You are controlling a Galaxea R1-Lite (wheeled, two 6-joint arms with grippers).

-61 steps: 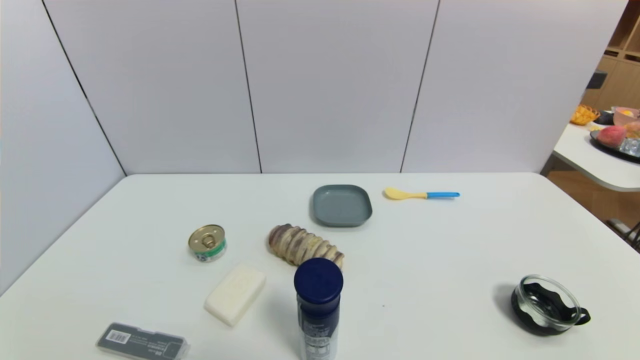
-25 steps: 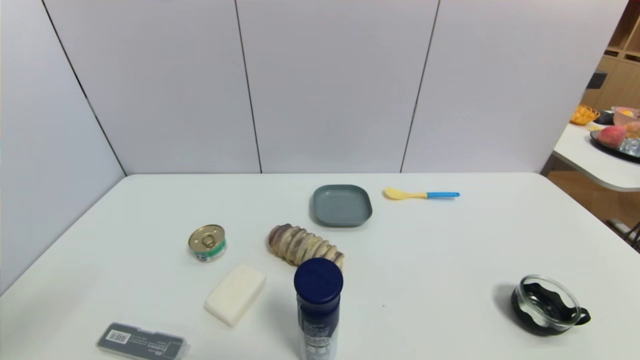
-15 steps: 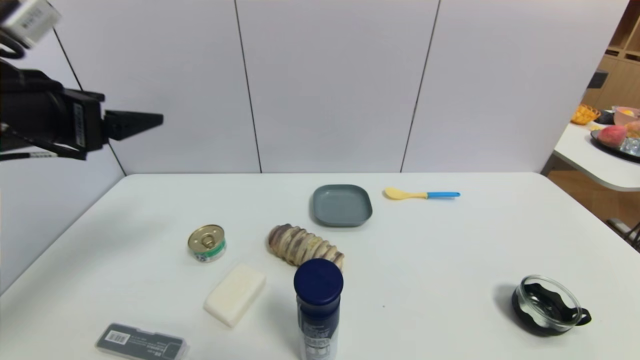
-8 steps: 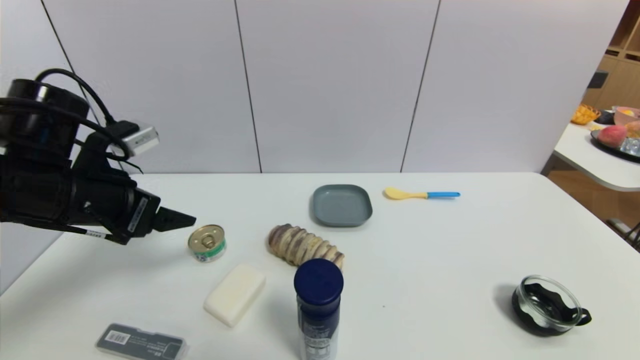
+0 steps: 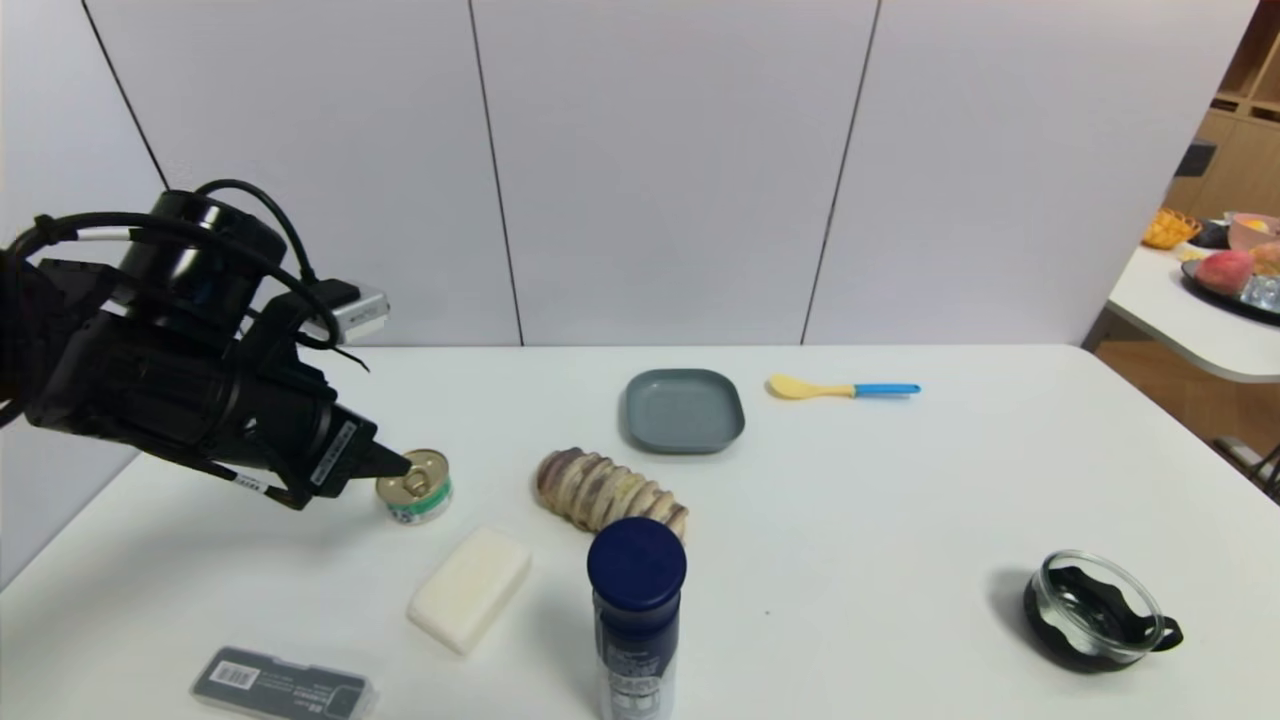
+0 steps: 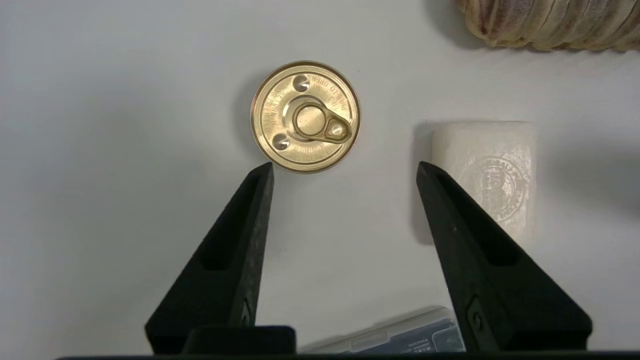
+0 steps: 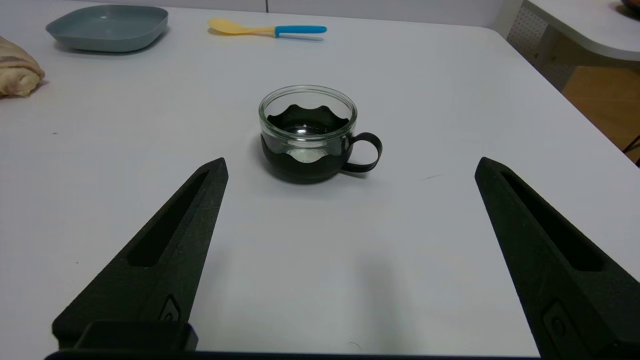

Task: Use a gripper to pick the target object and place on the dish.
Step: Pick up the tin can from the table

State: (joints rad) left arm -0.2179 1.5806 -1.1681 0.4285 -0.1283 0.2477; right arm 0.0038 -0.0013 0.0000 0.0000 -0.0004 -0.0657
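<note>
Tin (image 6: 306,117) being approached, left jaws (image 6: 345,167) spread above table (image 6: 345,260); centring over it needed next.

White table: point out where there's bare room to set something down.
Bare: the wide stretch between the bottle and the glass cup, reaching back to the spoon.
Crowded: the left half, where can, soap and pastry sit close, the left gripper above.

Pretty bright in here; soft, blurry-edged shadows fall across the pale bench (image 5: 880,520). The gold can lid (image 6: 306,117) catches some shine, and the glass cup (image 7: 307,132) shows small bright glints.
</note>
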